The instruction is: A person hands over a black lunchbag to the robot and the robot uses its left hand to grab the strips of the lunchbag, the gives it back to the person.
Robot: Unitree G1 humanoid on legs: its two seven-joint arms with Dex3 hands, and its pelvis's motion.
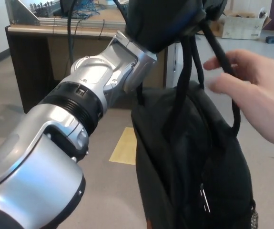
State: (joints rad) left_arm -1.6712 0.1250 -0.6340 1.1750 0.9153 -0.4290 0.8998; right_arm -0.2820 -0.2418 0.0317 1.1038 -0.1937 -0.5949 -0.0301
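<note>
A black lunchbag hangs in mid-air at the picture's centre and right, by its two black straps. My left hand is at the top of the head view, shut on the straps where they bunch together. The silver left arm runs up from the lower left. A person's hand comes in from the right and has its fingers at the right-hand strap. My right hand does not show.
A dark wooden desk with cables and metal parts stands at the back left. A cardboard box sits on the floor at the back right. A yellow tape patch lies on the floor below the bag.
</note>
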